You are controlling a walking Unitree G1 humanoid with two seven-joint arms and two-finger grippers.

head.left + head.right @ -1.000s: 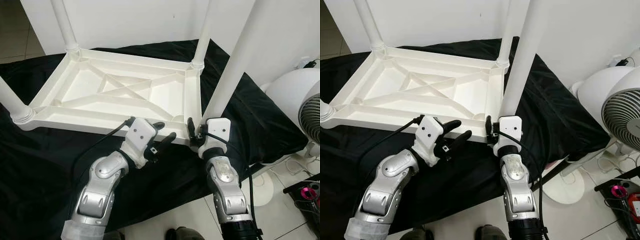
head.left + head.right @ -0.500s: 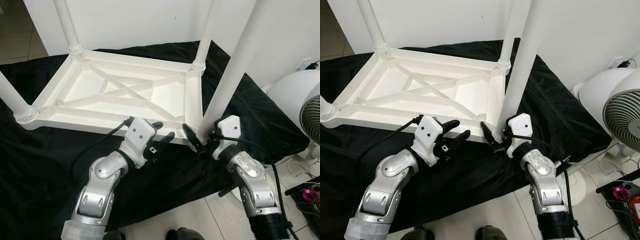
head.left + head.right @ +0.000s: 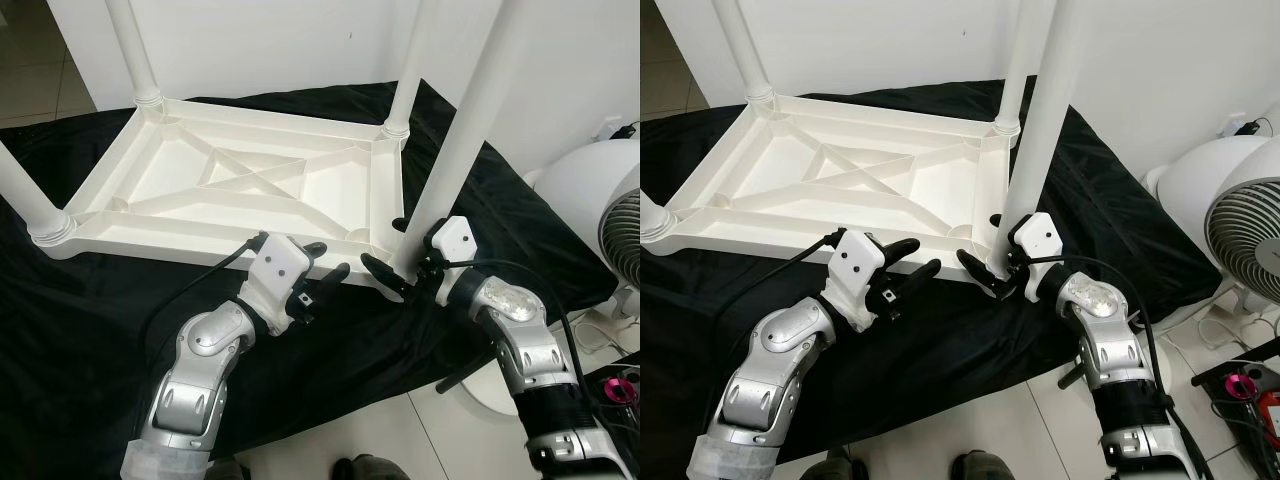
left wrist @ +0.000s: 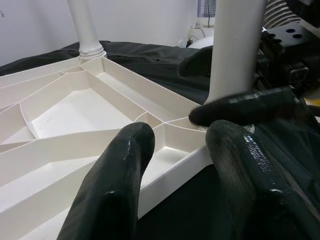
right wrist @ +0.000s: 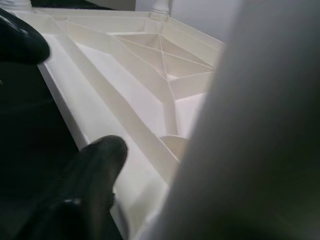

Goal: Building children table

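Observation:
The white plastic table [image 3: 240, 185] lies upside down on a black cloth, legs pointing up. My right gripper [image 3: 396, 254] lies sideways at the near right corner. It is open around the base of the near right leg [image 3: 450, 170], with one finger behind the leg and one in front. In the left wrist view those right fingers [image 4: 245, 106] stand apart on either side of the leg [image 4: 235, 45]. In the right wrist view the leg [image 5: 255, 125] looms blurred beside one finger [image 5: 90, 185]. My left gripper [image 3: 326, 261] is open and holds nothing, just off the table's near rim.
The black cloth [image 3: 90, 330] covers a low surface whose near edge drops to the tiled floor [image 3: 400, 440]. A white fan [image 3: 1240, 215] stands close on the right, with cables and a pink device [image 3: 620, 385] on the floor beside it. A white wall stands behind.
My right gripper has swung from upright beside the leg's base to sideways, with its fingers now on both sides of the leg. Its forearm has moved out to the right. The left gripper has stayed put.

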